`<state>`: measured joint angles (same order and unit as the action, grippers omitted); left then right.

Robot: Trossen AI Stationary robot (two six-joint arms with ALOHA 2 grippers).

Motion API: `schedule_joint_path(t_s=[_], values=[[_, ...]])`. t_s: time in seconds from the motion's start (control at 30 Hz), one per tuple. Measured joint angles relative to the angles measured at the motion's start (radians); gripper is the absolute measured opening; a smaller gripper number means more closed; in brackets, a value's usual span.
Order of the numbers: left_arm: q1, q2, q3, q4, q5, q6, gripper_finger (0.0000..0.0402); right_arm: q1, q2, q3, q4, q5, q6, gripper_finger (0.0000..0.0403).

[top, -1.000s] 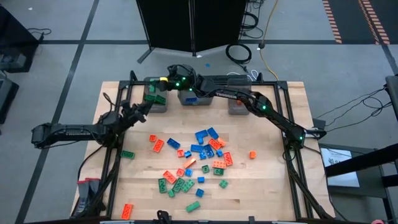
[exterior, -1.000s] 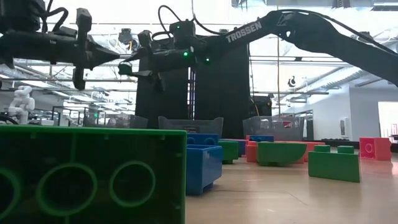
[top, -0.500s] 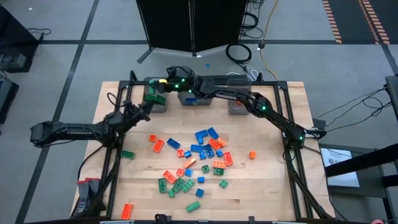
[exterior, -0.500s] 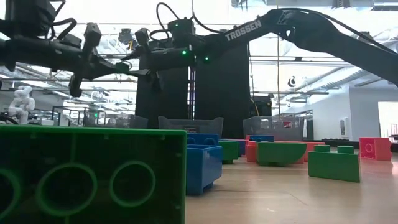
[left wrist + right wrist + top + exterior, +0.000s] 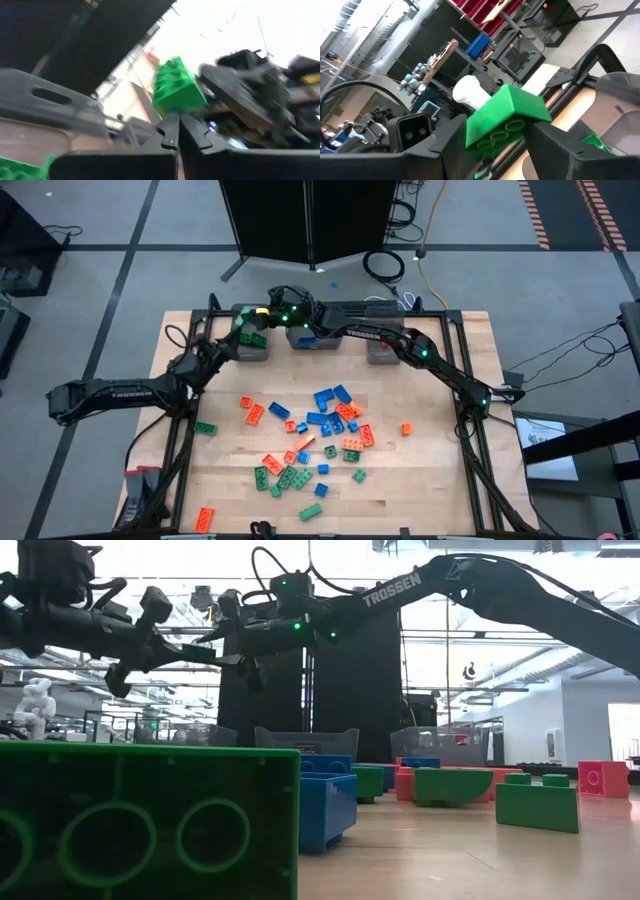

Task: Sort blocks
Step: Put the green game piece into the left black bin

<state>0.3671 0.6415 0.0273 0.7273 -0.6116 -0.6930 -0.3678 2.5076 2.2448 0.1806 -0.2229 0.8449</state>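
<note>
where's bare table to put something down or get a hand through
Bare wood: the right side of the table, past the lone orange block, and the strip between the bins and the block pile. The middle is crowded.

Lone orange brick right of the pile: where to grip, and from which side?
Grip the orange brick by two opposite side walls, straight down from above. It lies flat on the table, apart from the pile, bare wood all round, so fingers fit either side. Its long axis is too small to tell. The right gripper is busy holding a green block.
</note>
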Motion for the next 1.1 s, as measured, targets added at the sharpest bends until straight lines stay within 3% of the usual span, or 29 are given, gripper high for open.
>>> schedule_joint_path(t_s=[0.3, 0.5, 0.77, 0.87, 0.97, 1.03, 1.1], values=[[0.110, 0.000, 0.000, -0.002, 0.018, -0.007, 0.0000, -0.008, -0.002, 0.000, -0.091, 0.033, 0.005, 0.0189], [0.117, 0.000, 0.000, -0.003, 0.092, -0.008, 0.0000, -0.013, -0.002, 0.000, -0.176, 0.051, 0.025, 0.0189], [0.117, 0.000, 0.000, -0.003, 0.111, -0.047, 0.0000, -0.031, -0.002, 0.000, -0.192, 0.013, 0.008, 0.0189], [0.117, -0.002, 0.000, 0.000, 0.171, -0.078, 0.0000, -0.042, -0.007, 0.000, -0.132, -0.157, 0.012, 0.0189], [0.117, -0.004, 0.000, 0.013, 0.308, -0.086, 0.0000, -0.054, -0.053, 0.000, -0.142, -0.440, 0.022, 0.0189], [0.117, -0.006, 0.000, 0.026, 0.429, -0.086, 0.0000, -0.051, -0.107, 0.001, -0.264, -0.645, -0.005, 0.0187], [0.117, -0.010, 0.000, 0.030, 0.555, -0.087, 0.0000, -0.026, -0.164, 0.003, -0.526, -0.750, -0.131, 0.0181]])
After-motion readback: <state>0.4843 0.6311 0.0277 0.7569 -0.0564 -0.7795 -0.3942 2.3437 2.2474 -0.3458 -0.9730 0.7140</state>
